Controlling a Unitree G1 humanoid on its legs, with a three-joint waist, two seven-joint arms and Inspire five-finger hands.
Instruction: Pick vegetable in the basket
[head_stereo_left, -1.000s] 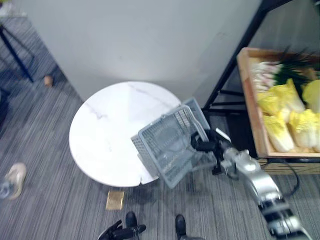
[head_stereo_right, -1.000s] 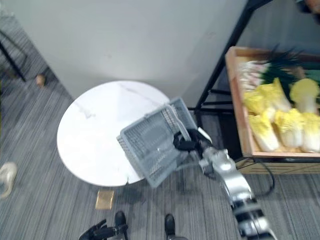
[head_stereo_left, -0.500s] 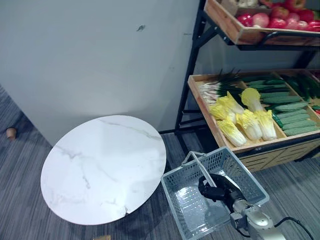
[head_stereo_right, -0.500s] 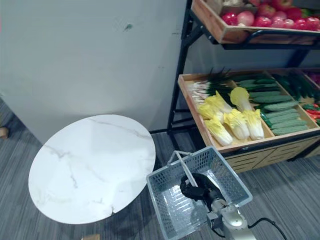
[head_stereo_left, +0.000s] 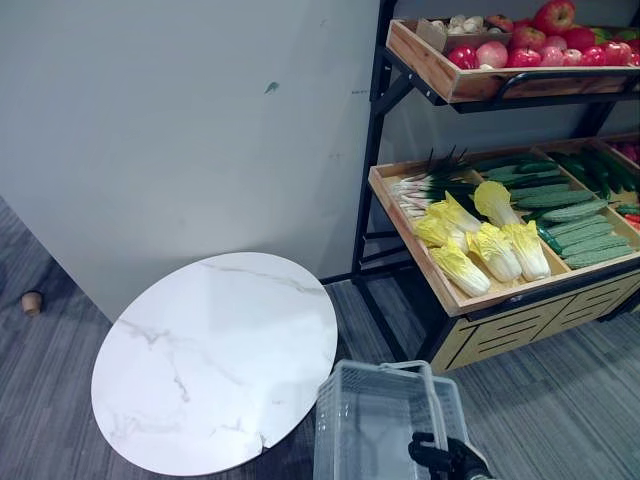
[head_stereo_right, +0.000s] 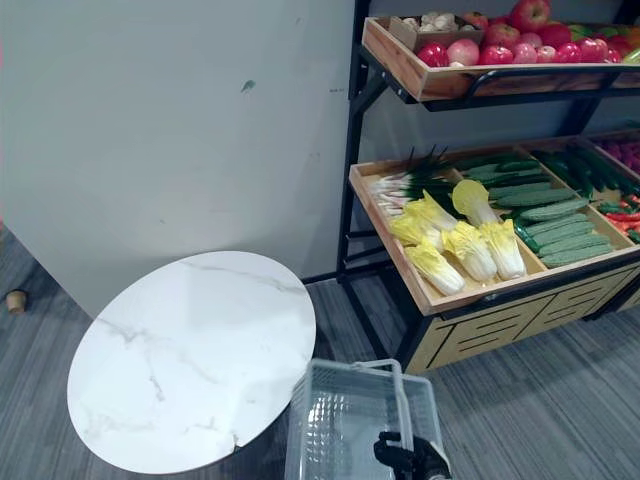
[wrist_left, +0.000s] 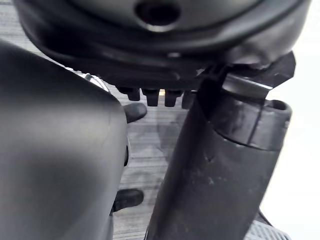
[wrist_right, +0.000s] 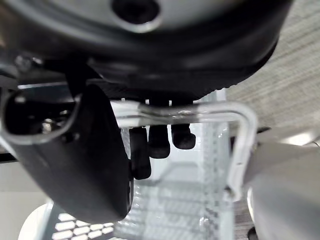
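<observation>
A grey mesh basket (head_stereo_left: 368, 420) hangs upright just right of the round table, at the bottom of the head views. My right hand (head_stereo_left: 447, 460) is shut on the basket's handle (wrist_right: 210, 114); the right wrist view shows its fingers (wrist_right: 159, 142) curled over the pale bar, with the mesh floor below holding nothing that I can see. The vegetables lie in a wooden crate (head_stereo_left: 440, 285) on the rack's lower shelf: yellow napa cabbages (head_stereo_left: 478, 248), green cucumbers (head_stereo_left: 580, 215) and scallions (head_stereo_left: 425, 183). My left hand (wrist_left: 215, 180) hangs idle over the carpet, its fingers relaxed and holding nothing.
A round white marble table (head_stereo_left: 215, 360) stands at the lower left, before a grey wall. The black metal rack (head_stereo_left: 372, 150) carries an upper crate of red apples (head_stereo_left: 520, 45). Grey carpet lies in front of the rack at the lower right.
The camera has swung up toward the rack. The basket, tilted on its side at the table's edge a second ago, now hangs level from my right hand beside the table.
</observation>
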